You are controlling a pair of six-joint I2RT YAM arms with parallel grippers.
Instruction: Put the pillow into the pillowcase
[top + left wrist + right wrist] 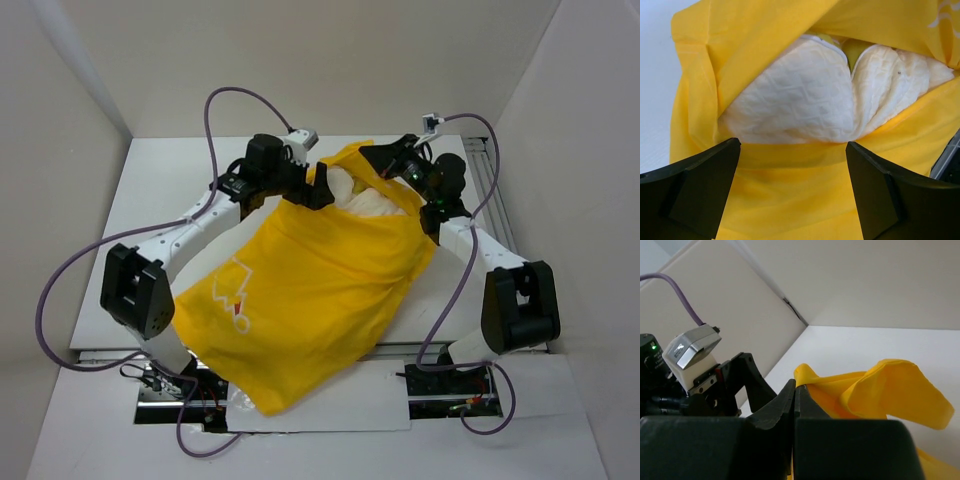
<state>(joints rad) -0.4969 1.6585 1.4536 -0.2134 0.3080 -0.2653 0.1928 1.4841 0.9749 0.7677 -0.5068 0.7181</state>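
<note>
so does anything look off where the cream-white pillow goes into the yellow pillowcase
Yes: the soft cream-white pillow is buckled into two lobes in the mouth of the bright yellow fabric pillowcase, not flat, its end uncovered. The right gripper pinches the rim; the left gripper is open.

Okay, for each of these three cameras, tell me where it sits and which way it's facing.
Top external: above and behind the bases, looking down on the table, both arms and the pillowcase.
Left wrist: faces the pillowcase mouth and the pillow inside; open left gripper at bottom.
Right wrist: looks low across the table toward the wall corner; right gripper pinches pillowcase fabric.
Shared: top and left wrist both show the pillow.
</note>
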